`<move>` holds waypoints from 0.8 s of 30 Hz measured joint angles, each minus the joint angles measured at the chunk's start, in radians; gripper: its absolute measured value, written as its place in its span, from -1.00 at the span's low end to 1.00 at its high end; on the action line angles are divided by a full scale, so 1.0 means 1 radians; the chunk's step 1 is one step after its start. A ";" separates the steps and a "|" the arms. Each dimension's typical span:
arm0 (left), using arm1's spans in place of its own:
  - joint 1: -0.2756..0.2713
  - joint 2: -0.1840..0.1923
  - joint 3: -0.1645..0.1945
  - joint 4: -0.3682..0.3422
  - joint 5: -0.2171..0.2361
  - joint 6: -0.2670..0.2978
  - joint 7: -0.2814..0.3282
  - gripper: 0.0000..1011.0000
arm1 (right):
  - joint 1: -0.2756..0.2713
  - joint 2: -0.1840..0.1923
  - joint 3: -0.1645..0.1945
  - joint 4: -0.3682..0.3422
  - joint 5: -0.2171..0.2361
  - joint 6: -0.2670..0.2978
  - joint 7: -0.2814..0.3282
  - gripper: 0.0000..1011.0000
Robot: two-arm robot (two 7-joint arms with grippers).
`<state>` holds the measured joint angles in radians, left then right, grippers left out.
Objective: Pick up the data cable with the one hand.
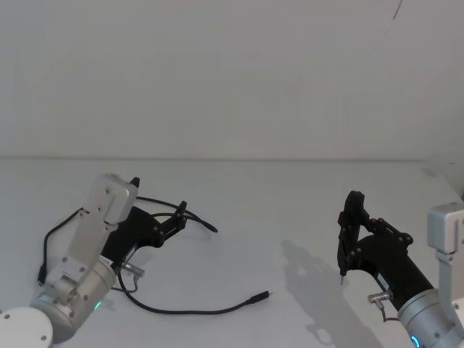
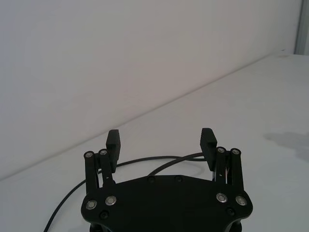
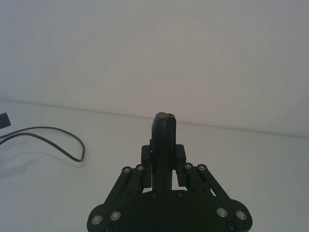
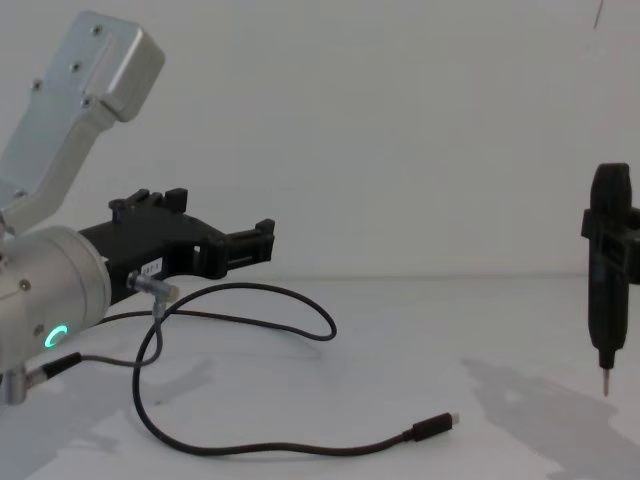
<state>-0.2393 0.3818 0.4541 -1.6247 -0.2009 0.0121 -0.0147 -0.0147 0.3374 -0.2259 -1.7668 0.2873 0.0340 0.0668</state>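
Left tool fingers spread wide, empty, above data cable; right tool clamped on pen-shaped probe.

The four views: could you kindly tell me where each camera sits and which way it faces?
Head: high, looking forward and down at the table; left gripper, right gripper and cable show.
Chest: lower, looking across the table; left arm large, pen tool at the right edge.
Left wrist: behind the open jaws, facing the wall over the cable.
Right wrist: behind jaws shut on the pen tool, facing the wall.
Head and chest share the cable's plug.
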 joint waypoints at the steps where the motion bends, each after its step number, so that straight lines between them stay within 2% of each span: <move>1: -0.001 0.000 0.000 0.001 0.000 -0.001 -0.002 0.98 | 0.000 0.000 0.000 0.000 0.000 0.000 0.000 -0.45; 9: -0.030 0.008 -0.001 0.020 -0.017 -0.023 -0.061 0.98 | 0.000 0.000 0.000 0.000 0.000 0.000 0.000 -0.45; 18: -0.084 0.038 -0.004 0.051 -0.062 -0.057 -0.198 0.98 | 0.000 0.000 0.000 0.000 0.000 0.000 0.000 -0.45; 19: -0.084 0.038 -0.004 0.051 -0.062 -0.057 -0.198 0.98 | 0.000 0.000 0.000 0.000 0.000 0.000 0.000 -0.45; 24: -0.111 0.059 -0.006 0.069 -0.096 -0.073 -0.285 0.98 | 0.000 0.000 0.000 0.000 0.000 0.000 0.000 -0.45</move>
<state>-0.3500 0.4403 0.4480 -1.5556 -0.2968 -0.0610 -0.3002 -0.0146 0.3374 -0.2258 -1.7668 0.2874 0.0341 0.0668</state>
